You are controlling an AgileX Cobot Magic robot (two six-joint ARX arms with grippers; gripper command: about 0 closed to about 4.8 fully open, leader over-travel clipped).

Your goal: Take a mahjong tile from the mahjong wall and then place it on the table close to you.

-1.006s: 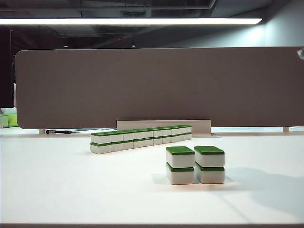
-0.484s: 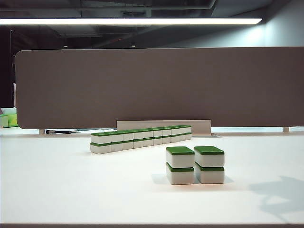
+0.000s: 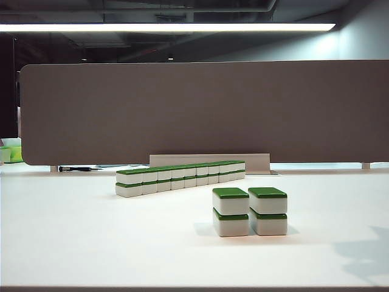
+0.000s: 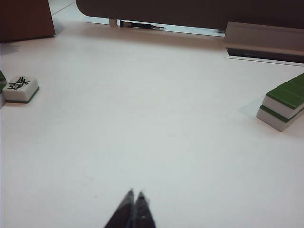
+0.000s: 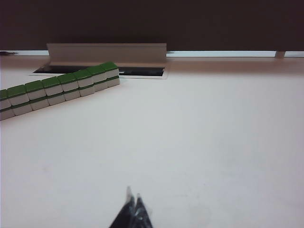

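The mahjong wall, a long two-high row of white tiles with green backs, runs across the middle of the white table. It also shows in the right wrist view, and its end in the left wrist view. My left gripper is shut and empty above bare tabletop, far from the wall. My right gripper is shut with nothing in it, well short of the wall. Neither gripper shows in the exterior view; only a shadow lies at the lower right.
A short cluster of stacked tiles stands in front of the wall. A lone face-up tile lies off to one side. A grey-brown partition with a light base rail closes the back. A pen lies by it.
The right arm's shadow on the table has shrunk and slid toward the lower right corner as the arm drew back. The tiles have not moved.
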